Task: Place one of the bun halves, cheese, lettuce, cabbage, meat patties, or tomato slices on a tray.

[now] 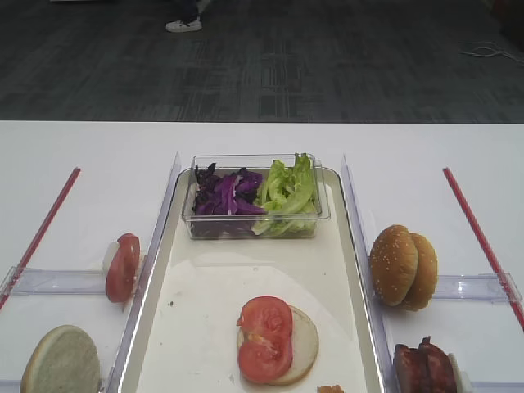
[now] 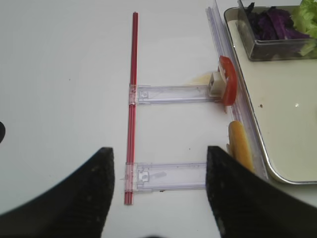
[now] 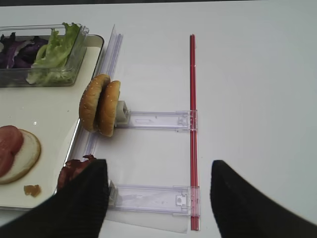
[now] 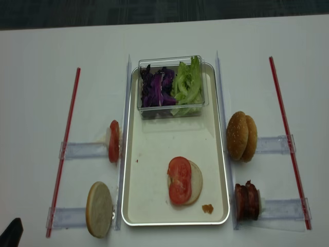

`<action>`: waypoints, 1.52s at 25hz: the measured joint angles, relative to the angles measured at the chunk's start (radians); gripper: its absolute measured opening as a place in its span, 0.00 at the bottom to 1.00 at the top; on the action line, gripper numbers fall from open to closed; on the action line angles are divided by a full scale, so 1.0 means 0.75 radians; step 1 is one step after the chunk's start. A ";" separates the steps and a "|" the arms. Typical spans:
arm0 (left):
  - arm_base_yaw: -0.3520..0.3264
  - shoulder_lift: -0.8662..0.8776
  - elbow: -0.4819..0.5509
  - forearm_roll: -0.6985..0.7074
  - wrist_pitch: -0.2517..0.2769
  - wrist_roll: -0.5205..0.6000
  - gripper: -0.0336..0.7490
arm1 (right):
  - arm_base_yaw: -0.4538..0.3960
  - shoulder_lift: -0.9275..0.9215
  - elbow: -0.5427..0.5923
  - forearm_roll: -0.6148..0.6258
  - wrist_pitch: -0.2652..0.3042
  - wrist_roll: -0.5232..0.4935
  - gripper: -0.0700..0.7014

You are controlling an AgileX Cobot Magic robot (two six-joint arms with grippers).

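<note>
- White table (image 1: 246,139), dark carpet beyond.
- On the tray (image 4: 154,206), a pale bun half (image 4: 192,181) carries two tomato slices (image 4: 179,180), stacking begun.
- Spare sesame buns (image 4: 241,136) and meat patties (image 4: 247,200) stand upright in holders, presumably for easy pinching.
- My left gripper (image 2: 158,198) and right gripper (image 3: 158,198) gape, empty.

White bench before a dark floor

The smooth white bench (image 1: 262,139) meets dark grey patterned carpet (image 1: 270,74); a white shoe (image 1: 183,25) and pale cable (image 1: 485,51) lie beyond.
</note>
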 joint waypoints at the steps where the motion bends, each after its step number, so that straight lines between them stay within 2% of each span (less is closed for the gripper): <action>1: 0.000 0.000 0.000 0.000 0.000 -0.003 0.58 | 0.002 0.000 0.000 0.000 0.000 0.000 0.68; 38: 0.000 0.000 0.000 0.001 0.000 -0.005 0.58 | 0.000 0.000 0.000 0.000 0.000 0.000 0.68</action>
